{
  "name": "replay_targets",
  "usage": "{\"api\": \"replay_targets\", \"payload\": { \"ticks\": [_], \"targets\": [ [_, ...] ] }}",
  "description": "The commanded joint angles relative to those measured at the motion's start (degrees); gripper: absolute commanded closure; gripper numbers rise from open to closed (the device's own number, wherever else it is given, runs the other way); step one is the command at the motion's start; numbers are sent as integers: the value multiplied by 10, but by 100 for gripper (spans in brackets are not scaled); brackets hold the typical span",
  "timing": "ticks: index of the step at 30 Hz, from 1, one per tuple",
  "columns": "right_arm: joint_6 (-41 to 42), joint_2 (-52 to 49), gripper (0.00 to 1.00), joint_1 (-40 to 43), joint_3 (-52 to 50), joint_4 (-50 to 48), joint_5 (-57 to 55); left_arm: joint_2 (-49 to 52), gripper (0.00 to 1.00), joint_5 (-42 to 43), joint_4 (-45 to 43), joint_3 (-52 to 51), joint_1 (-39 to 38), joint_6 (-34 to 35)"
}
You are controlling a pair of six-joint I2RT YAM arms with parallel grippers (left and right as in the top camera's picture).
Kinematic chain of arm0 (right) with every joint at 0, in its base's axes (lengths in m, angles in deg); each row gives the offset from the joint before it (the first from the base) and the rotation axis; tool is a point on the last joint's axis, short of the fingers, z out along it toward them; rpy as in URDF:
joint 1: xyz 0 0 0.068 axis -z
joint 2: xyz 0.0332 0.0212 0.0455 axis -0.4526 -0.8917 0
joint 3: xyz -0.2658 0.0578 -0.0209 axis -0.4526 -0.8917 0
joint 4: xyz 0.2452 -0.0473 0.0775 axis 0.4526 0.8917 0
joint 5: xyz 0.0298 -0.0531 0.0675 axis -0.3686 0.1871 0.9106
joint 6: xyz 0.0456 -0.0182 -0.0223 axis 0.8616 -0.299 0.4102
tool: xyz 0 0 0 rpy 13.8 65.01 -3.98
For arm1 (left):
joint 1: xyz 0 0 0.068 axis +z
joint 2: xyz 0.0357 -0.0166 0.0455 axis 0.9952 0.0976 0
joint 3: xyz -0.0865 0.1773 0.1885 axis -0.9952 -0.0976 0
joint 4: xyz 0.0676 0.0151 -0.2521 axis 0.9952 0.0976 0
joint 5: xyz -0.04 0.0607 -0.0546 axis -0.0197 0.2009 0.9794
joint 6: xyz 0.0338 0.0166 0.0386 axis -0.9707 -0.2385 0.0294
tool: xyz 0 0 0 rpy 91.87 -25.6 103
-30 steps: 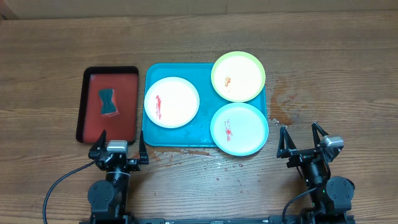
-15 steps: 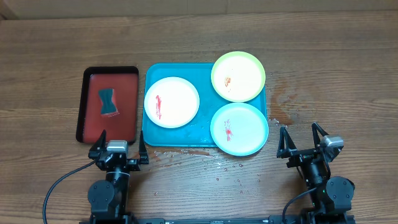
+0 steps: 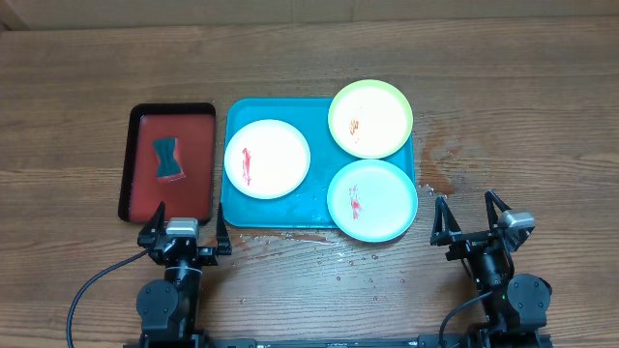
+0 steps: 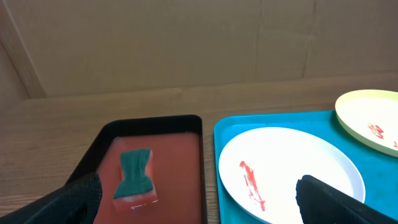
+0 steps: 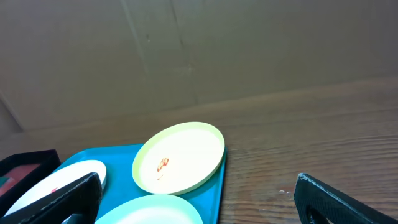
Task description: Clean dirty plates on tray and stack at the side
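Observation:
Three dirty plates lie on the turquoise tray (image 3: 237, 208): a white plate (image 3: 267, 159) with a red smear at the left, a yellow-green rimmed plate (image 3: 370, 118) with an orange smear at the back right, and a light blue rimmed plate (image 3: 372, 200) with a red smear at the front right. My left gripper (image 3: 184, 228) stands open near the table's front edge, in front of the tray's left corner. My right gripper (image 3: 471, 216) is open too, right of the tray. Nothing is between either pair of fingers. The left wrist view shows the white plate (image 4: 292, 168); the right wrist view shows the yellow-green plate (image 5: 180, 157).
A dark red tray with a black rim (image 3: 198, 145) sits left of the turquoise tray and holds a teal sponge (image 3: 169, 158). Water drops (image 3: 358, 261) speckle the wood in front of and right of the turquoise tray. A brown cardboard wall (image 4: 186, 43) backs the table.

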Motion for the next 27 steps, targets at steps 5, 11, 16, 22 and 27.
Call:
{"api": "replay_targets", "payload": {
  "ticks": [5, 11, 16, 22, 27],
  "targets": [
    [-11, 6, 0, -2, -6, -3, 3, -7, 0, -3, -2, -3, 2, -6],
    [-11, 6, 0, -2, -4, -3, 37, -6, 0, 1, 3, 18, 2, 7],
    [-11, 3, 0, -2, 12, 8, 47, -2, 0, 0, 50, 81, 2, 7],
    [-16, -21, 0, -2, 64, 11, 46, 40, 0, 7, 122, 169, 2, 14],
    [-17, -80, 0, -2, 137, 33, 47, 111, 0, 34, 155, 255, 2, 24]
  ]
}}
